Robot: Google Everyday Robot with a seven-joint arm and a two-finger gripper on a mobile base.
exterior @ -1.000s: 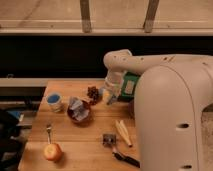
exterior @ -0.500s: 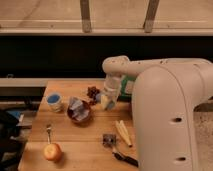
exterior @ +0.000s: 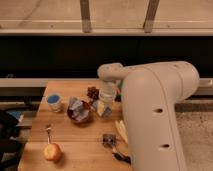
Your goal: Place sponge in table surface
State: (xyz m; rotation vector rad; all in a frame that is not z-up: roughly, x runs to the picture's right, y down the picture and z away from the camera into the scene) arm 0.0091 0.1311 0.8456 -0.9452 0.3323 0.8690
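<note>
My gripper (exterior: pixel 102 107) hangs from the white arm, low over the light brown wooden table surface (exterior: pixel 80 137), just right of a dark bowl. It is opening to let go of the sponge (exterior: pixel 97 105), a small blue-grey pad at its lower end, at or just above the wood. The arm's wrist hides part of the gripper.
A dark bowl (exterior: pixel 79 111) with pale things in it stands left of the gripper. Also on the table: a light blue cup (exterior: pixel 54 101), a brown lumpy object (exterior: pixel 92 92), an apple (exterior: pixel 52 151), a utensil (exterior: pixel 48 130), a banana (exterior: pixel 121 131) and a small grey object (exterior: pixel 107 139).
The gripper has moved mostly down with the sponge, to low beside the bowl.
</note>
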